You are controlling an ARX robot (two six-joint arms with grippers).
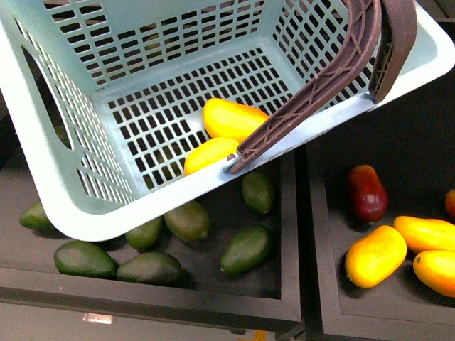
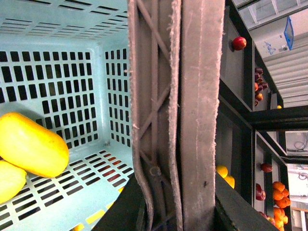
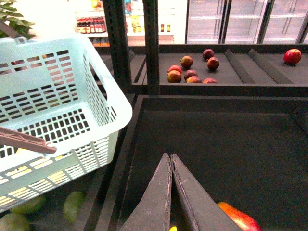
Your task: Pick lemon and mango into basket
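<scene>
Hanging tilted over a dark display bin (image 1: 288, 213) of green fruits (image 1: 246, 249), the front view is showing the basket (image 1: 64, 192) with its brown handles (image 1: 334, 74) raised in an arch from the near-right rim. The mango (image 1: 231, 117) is lying on the slotted floor beside that rim, its long axis pointing toward the rim. The lemon (image 1: 208, 154) is touching it on the nearer side, its tapered end pointing toward the basket's near corner. More yellow mangoes (image 1: 375, 256) are sitting in the neighbouring bin.

The left wrist view is filling with the handles (image 2: 178, 115) up close; mango (image 2: 31, 144) and lemon (image 2: 9, 179) are resting together on the floor. The left fingers are showing at the bottom, closed on both sides of the handles.

The right wrist view is showing the right gripper (image 3: 171, 161) with its fingers pressed together, holding nothing, over a dark bin beside the basket (image 3: 115, 106).

Judging from the tilt, both fruits could be rolling toward the low corner, or the basket could be slipping if the hold loosens.
</scene>
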